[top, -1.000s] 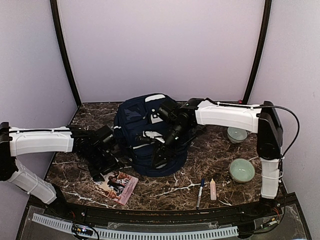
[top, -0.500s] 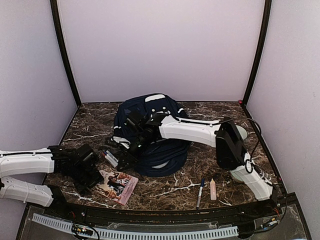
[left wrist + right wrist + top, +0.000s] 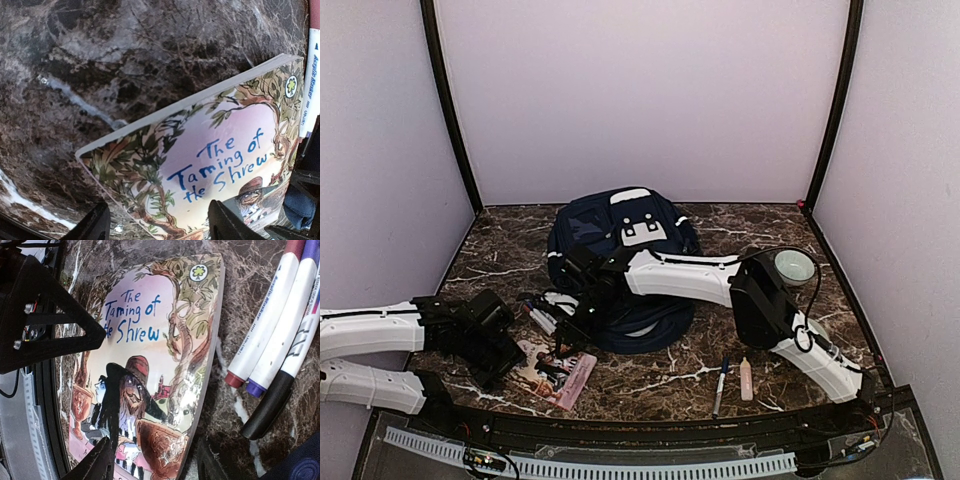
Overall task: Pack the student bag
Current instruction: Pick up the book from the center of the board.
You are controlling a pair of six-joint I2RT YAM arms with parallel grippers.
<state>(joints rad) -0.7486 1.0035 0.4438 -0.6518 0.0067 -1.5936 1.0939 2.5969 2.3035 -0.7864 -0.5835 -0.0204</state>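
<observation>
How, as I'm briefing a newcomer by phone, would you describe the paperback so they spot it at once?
Find the big navy student bag at the back middle of the table, then look toward the near edge on its left. The paperback lies flat there beside three markers; it alone has a pinkish illustrated cover hand-lettered The Taming of the Shrew.

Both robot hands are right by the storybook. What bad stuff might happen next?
The left gripper and right gripper both hover open at The Taming of the Shrew book, so they might bump. The markers lie right beside it; the right gripper may knock them rolling. The book lies flat on the table, so a grab could slip off.
</observation>
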